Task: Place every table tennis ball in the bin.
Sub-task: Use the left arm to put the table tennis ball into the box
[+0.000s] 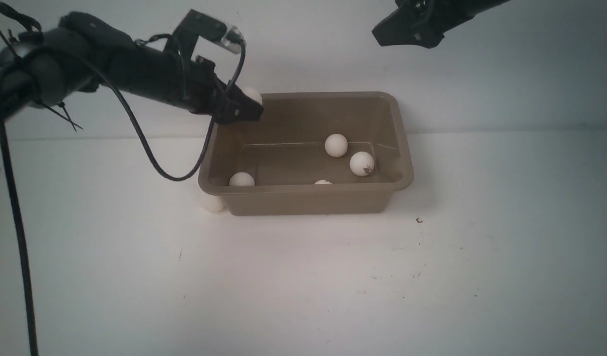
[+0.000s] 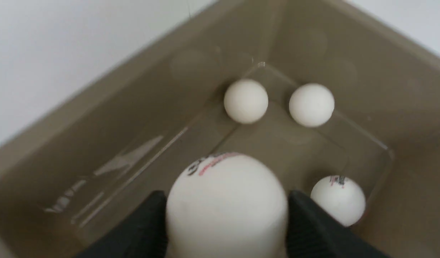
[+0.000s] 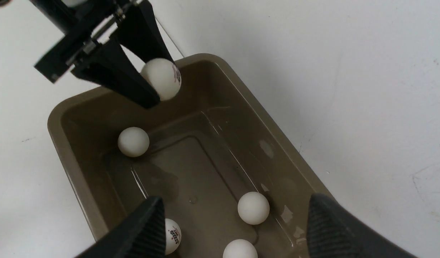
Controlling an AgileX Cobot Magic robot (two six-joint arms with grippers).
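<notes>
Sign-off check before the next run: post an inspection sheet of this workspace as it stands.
Surface: white table with small dark specks.
Job's things: bin upright; four balls inside, one of them the marked ball; loose ball on the table beside the bin's near left corner; raised ball over its far left corner.
Clutter: nothing seen.
Grippers: left end effector closed on the raised ball, holding it; right end effector open, empty, up above the bin.
Cables: black cable hangs in a loop beside the bin's left wall.
Surroundings: white wall; nothing else seen.
</notes>
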